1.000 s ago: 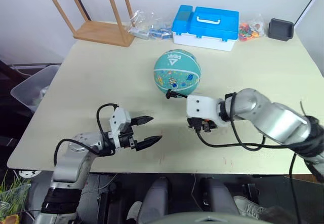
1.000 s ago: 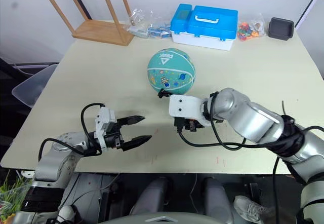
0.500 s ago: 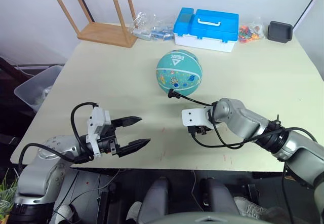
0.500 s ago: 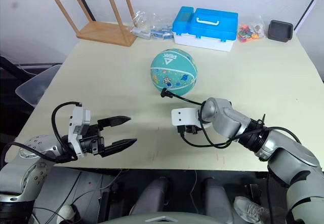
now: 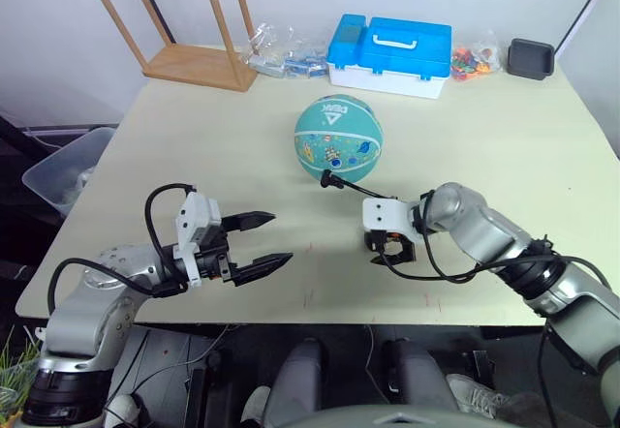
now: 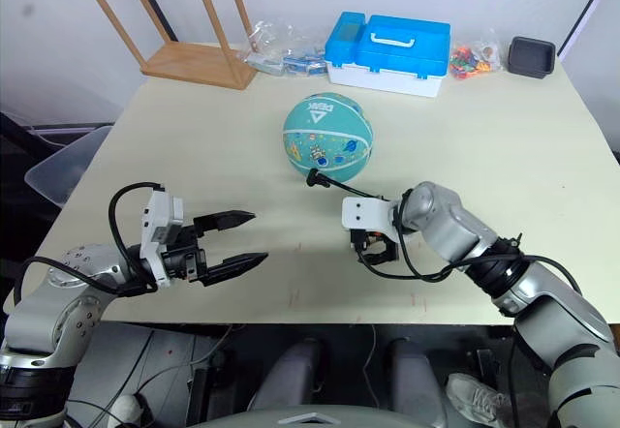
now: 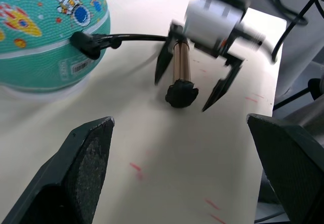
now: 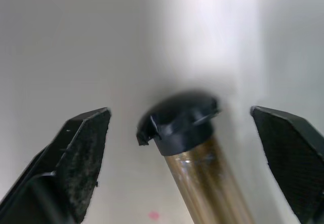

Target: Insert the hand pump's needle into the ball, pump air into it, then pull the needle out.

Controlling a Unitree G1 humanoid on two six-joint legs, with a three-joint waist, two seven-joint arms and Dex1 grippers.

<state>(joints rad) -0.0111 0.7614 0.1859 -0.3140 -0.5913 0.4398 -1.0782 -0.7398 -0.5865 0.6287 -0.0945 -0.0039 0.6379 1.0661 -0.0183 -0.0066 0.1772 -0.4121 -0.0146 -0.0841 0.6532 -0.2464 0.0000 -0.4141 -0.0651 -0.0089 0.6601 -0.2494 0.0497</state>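
The teal ball (image 5: 338, 137) rests on the beige table (image 5: 194, 147), a little beyond both grippers. A thin black hose (image 5: 351, 187) runs from a black fitting (image 7: 90, 43) pressed against the ball's near side; the needle itself is hidden. The hose leads to the hand pump, whose gold barrel (image 7: 179, 62) and black end (image 8: 178, 120) lie between the fingers of my right gripper (image 5: 390, 250). That gripper is open, its fingers (image 7: 221, 86) clear of the barrel on both sides. My left gripper (image 5: 263, 241) hangs open over bare table to the left, holding nothing.
At the table's far edge stand a blue toolbox (image 5: 392, 45), an upturned wooden stool (image 5: 189, 55), clear bags of small parts (image 5: 284, 50), a bag of colourful pieces (image 5: 473, 58) and a black box (image 5: 533, 57). A clear plastic bin (image 5: 58, 171) sits off the table's left side.
The whole picture has shifted a little. Compared with a second ago, my left gripper sits further left of the ball, still open. My right gripper has stayed at the pump.
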